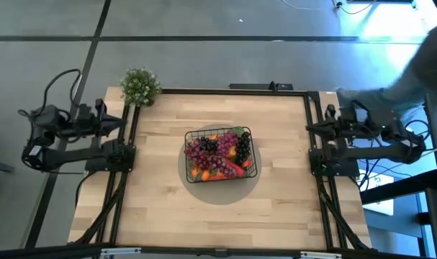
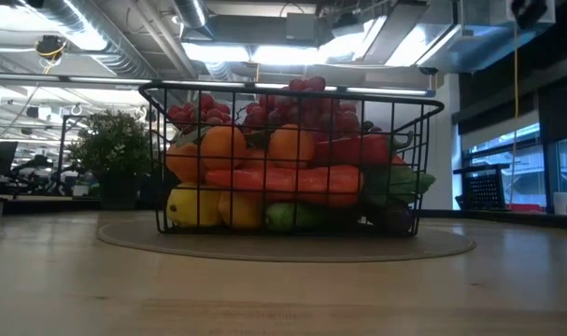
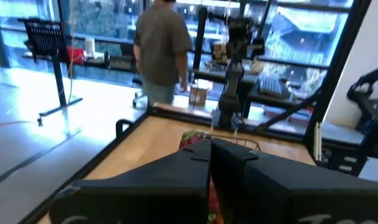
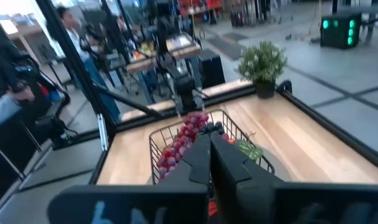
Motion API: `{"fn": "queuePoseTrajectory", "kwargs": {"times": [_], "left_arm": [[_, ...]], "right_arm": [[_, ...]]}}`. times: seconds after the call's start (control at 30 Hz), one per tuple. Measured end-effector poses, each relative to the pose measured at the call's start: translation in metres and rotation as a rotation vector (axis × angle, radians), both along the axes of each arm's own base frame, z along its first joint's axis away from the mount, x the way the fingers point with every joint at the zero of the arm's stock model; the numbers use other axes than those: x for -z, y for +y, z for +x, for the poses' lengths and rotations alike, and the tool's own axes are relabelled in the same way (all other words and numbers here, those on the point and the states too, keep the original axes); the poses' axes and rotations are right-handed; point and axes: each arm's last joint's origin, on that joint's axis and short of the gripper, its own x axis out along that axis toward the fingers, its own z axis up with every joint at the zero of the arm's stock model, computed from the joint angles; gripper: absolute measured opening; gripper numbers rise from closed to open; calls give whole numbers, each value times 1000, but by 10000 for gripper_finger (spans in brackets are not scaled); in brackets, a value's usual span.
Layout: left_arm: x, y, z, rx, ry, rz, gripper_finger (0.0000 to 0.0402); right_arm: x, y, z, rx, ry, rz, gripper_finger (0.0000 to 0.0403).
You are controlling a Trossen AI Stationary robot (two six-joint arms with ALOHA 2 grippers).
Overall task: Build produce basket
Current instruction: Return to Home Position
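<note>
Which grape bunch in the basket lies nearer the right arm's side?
The dark, nearly black bunch; it lies by the basket's wall on that side, while the red grapes fill the middle and the other side.

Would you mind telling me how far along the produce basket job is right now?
Done, it seems: the black wire-grid basket is heaped with toy produce, red grapes on top, and no loose piece shows on the wooden table. In hand: nothing; the left gripper and right gripper are shut and empty, both arms folded at the table's sides. Left: apparently nothing.
</note>
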Motion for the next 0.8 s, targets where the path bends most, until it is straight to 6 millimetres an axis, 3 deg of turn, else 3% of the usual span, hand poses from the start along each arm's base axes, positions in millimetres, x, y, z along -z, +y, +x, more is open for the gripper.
{"fn": "queuePoseTrajectory", "kwargs": {"times": [0.17,0.37,0.67,0.8], "left_arm": [[5,-3,-12,0,-73,17,0],[7,-3,-11,-2,-71,26,0],[20,1,3,-13,-28,-1,0],[31,5,21,-17,-41,15,0]], "right_arm": [[13,1,-22,1,-88,-16,0],[30,1,-37,2,-170,-46,0],[38,1,-31,3,-167,-87,0],[50,0,-14,-3,-194,-89,0]]}}
